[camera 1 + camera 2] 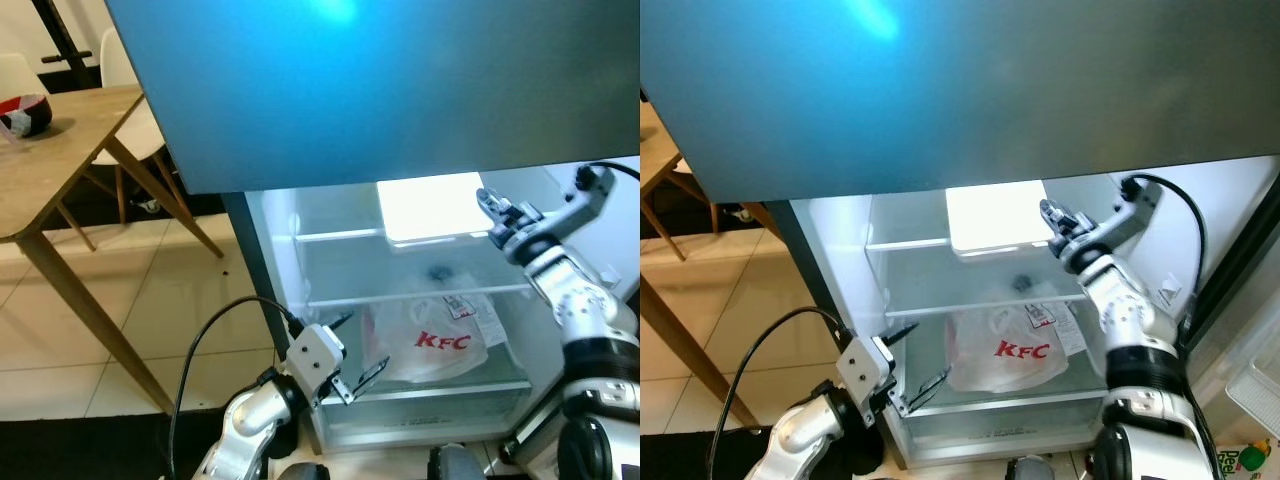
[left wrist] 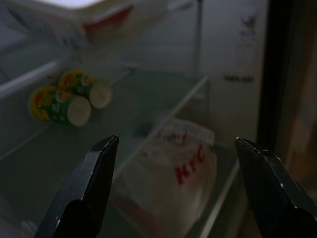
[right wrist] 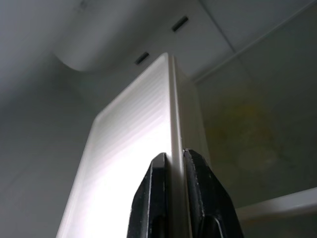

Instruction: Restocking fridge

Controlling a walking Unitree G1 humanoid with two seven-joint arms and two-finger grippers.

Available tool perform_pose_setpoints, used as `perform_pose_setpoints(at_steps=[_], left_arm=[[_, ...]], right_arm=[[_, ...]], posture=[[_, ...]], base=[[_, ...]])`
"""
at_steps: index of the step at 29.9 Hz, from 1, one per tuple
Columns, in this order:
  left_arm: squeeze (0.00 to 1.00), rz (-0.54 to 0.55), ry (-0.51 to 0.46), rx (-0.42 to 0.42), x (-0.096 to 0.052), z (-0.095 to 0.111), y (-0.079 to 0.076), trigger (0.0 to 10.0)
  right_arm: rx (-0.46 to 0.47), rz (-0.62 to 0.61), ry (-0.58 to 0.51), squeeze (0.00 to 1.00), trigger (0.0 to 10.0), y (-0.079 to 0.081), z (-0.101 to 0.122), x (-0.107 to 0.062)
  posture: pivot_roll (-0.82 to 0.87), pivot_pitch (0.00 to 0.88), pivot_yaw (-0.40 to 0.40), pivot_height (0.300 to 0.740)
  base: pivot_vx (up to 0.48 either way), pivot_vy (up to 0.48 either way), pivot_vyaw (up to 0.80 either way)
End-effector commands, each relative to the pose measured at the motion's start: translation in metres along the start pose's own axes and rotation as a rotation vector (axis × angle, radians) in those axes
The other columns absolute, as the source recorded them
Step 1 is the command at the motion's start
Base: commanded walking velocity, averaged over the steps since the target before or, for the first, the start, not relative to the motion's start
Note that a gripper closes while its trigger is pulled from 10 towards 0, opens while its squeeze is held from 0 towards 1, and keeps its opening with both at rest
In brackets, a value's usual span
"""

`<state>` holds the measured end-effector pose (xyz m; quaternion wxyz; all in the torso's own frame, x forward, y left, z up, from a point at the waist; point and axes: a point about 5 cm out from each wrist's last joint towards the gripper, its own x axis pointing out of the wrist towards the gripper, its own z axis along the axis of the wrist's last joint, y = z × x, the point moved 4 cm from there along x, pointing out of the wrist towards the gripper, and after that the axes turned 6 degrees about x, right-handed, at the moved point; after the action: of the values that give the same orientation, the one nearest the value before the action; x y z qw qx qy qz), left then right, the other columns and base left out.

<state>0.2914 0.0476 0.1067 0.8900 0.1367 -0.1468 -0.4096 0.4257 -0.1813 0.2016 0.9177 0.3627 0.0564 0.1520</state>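
The right gripper (image 1: 1055, 222), jaws together, is reaching the upper glass shelf (image 1: 910, 243). The left gripper (image 1: 348, 352), jaws apart, is facing the soft, light white KFC plastic bag (image 1: 432, 340); grasp its gathered top.

The two head cameras are looking forward and down into the open fridge (image 1: 400, 300), from close in front. The left wrist camera is looking along its fingers (image 2: 94, 183) at the KFC bag (image 2: 173, 183), which both head views are sharing. The right wrist camera is sitting very near the bright white container (image 3: 133, 163).
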Motion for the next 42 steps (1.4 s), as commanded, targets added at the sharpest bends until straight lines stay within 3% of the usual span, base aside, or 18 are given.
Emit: perform_pose_setpoints(at_steps=[1,9,21,28,41,42], left_arm=[[0.00,0.018,-0.028,-0.014,0.005,0.009,0.005,10.0],[0.00,0.021,-0.073,-0.033,0.018,0.023,0.002,10.0],[0.00,0.028,-0.065,-0.044,0.019,0.023,0.004,10.0],[0.00,0.039,-0.059,-0.043,0.019,0.023,0.006,10.0],[0.00,0.041,-0.049,-0.037,0.017,0.022,0.007,10.0],[0.00,0.041,-0.048,-0.037,0.017,0.022,0.008,10.0]], right_arm=[[-0.026,-0.025,0.027,0.00,10.0,0.002,-0.010,0.008],[-0.001,-0.058,0.095,0.00,10.0,0.024,-0.029,0.033],[-0.003,-0.115,0.100,0.00,10.0,0.051,-0.045,0.053],[0.011,-0.277,0.038,0.00,10.0,0.049,-0.045,0.057],[-0.012,-0.342,0.009,0.00,10.0,0.044,-0.047,0.056],[-0.010,-0.341,0.008,0.15,10.0,0.044,-0.047,0.056]], posture=[[-0.07,0.085,0.044,0.595],[-0.07,0.087,0.046,0.595],[-0.07,0.088,0.044,0.595],[-0.06,0.088,0.041,0.595],[-0.06,0.089,0.037,0.595],[-0.06,0.089,0.037,0.595]], base=[[0.000,0.000,0.00],[0.000,0.000,0.00],[0.000,0.000,0.00],[0.000,0.000,0.00],[0.000,0.000,0.00],[0.000,0.000,0.00]])
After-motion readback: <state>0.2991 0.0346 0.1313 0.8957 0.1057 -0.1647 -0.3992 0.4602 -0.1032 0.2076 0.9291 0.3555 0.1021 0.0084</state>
